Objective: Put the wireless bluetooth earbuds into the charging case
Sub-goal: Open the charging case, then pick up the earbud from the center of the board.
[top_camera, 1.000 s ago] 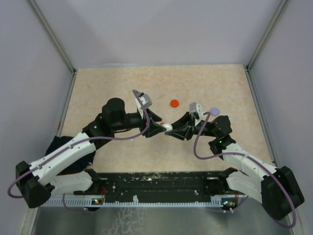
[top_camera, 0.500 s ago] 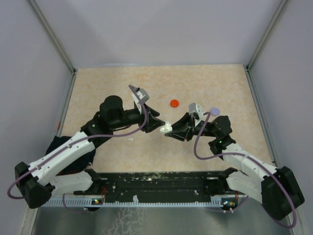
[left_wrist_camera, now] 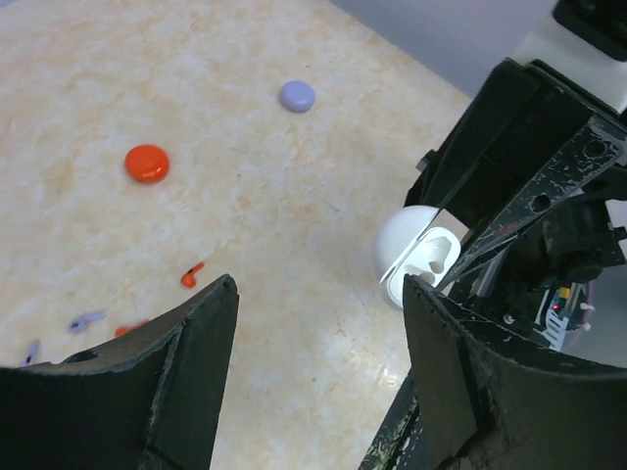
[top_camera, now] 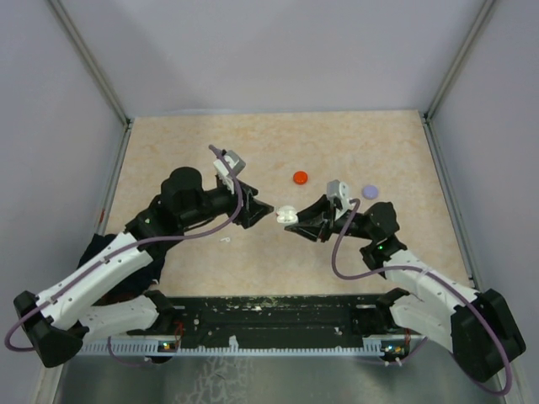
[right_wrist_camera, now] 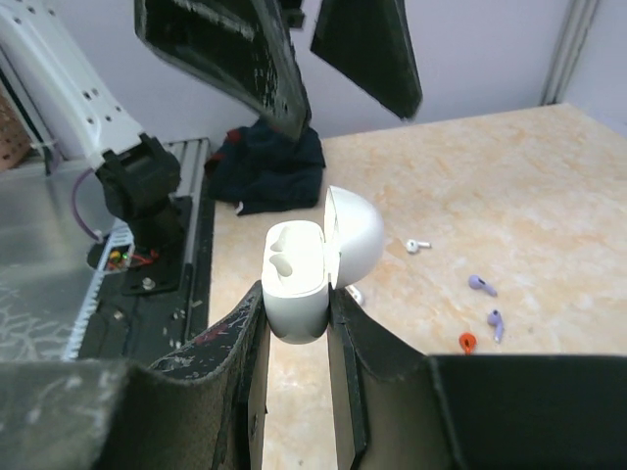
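The white charging case (right_wrist_camera: 299, 277) is held above the table with its lid (right_wrist_camera: 355, 233) hinged open and two sockets showing. My right gripper (right_wrist_camera: 297, 294) is shut on its lower body. In the top view the case (top_camera: 288, 215) sits at the right gripper (top_camera: 292, 221) tips. My left gripper (top_camera: 263, 210) hangs just left of it, open and empty (left_wrist_camera: 318, 284). Earbuds lie on the table: two white (right_wrist_camera: 418, 245), two purple (right_wrist_camera: 481, 285) (right_wrist_camera: 496, 321) and two red (right_wrist_camera: 467, 342). The left wrist view shows two red earbuds (left_wrist_camera: 191, 275) and two purple ones (left_wrist_camera: 86, 319).
A red disc (top_camera: 300, 178) and a purple disc (top_camera: 369, 191) lie on the table behind the grippers. A white earbud (top_camera: 225, 239) lies in front of the left gripper. Dark cloth (right_wrist_camera: 269, 162) sits near the left arm's base. Grey walls enclose three sides.
My left gripper has drawn back to the left, away from the case, and its jaws have spread wider. The right gripper has kept the case almost still.
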{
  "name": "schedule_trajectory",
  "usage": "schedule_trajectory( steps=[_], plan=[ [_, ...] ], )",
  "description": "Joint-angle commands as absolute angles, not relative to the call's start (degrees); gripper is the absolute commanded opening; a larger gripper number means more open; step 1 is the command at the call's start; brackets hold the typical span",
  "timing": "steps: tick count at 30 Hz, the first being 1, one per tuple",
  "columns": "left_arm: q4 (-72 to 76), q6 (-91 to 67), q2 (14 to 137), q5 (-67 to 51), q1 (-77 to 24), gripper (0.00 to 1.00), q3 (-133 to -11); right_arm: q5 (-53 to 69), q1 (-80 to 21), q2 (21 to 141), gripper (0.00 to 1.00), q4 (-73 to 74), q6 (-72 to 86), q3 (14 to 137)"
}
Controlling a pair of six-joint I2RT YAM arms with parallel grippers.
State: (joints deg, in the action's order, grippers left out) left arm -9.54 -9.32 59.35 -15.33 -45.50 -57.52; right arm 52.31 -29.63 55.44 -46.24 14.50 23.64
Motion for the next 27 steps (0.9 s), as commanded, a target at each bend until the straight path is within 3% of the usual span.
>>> schedule_trajectory(
  steps=[1, 16, 27],
  plan=[
    [-17.9, -11.7, 56.7, -4.2, -45.2, 0.73, -58.4, 48.7, -30.3, 54.3, 0.00, -52.4, 9.7, 20.7],
    [-34.7, -23.6, 63.5, 16.9, -45.2, 0.70, -51.5, 46.0, -30.3, 61.2, 0.00, -66.5, 4.1, 14.7],
    [-32.7, -24.4, 75.4, 15.6, -43.8, 0.68, -51.2, 44.9, -30.3, 65.4, 0.00, -82.6, 10.5, 9.3]
  ],
)
